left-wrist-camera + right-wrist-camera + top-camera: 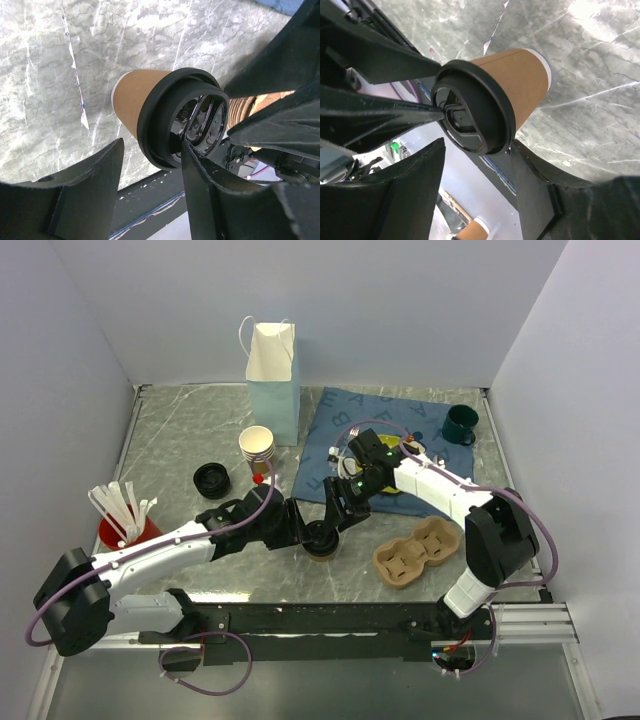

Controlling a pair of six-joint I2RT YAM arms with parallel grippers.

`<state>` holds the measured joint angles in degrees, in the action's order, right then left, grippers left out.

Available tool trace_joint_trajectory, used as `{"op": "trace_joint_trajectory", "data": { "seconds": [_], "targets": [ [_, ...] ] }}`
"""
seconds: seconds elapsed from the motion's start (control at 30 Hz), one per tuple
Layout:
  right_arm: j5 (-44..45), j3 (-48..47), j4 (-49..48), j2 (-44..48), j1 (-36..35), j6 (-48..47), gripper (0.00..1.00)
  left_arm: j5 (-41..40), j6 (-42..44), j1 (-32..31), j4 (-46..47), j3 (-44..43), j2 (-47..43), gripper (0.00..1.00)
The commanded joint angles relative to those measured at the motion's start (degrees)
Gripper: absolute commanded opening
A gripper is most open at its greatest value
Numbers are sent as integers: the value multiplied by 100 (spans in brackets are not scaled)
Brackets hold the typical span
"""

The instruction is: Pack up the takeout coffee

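Note:
The takeout coffee, a brown paper cup with a black lid, stands on the marble table between both grippers. In the left wrist view the cup and its lid lie just beyond my left gripper. That gripper is open, and its right finger touches the lid's rim. In the right wrist view the cup and lid sit at the tips of my open right gripper, whose right finger touches the rim. In the top view the left gripper and right gripper flank the cup.
A light blue paper bag stands at the back. Nearby are a stack of cream cups, a loose black lid and a red holder with white sticks. A cardboard cup carrier lies right of the cup. A green mug sits on a blue cloth.

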<state>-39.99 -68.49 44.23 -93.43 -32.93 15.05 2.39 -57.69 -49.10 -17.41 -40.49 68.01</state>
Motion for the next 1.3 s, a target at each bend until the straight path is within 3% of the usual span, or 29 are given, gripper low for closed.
{"op": "trace_joint_trajectory", "data": {
  "seconds": [0.0,0.63,1.27],
  "targets": [
    [-272,274,104,342,67,-195,59,-160,118,15,-263,164,151,54],
    [-53,1074,-309,360,155,-64,36,-169,83,6,-298,252,108,55],
    [413,1953,-942,158,234,-28,34,-116,-128,6,-131,560,266,53]
  ]
}}
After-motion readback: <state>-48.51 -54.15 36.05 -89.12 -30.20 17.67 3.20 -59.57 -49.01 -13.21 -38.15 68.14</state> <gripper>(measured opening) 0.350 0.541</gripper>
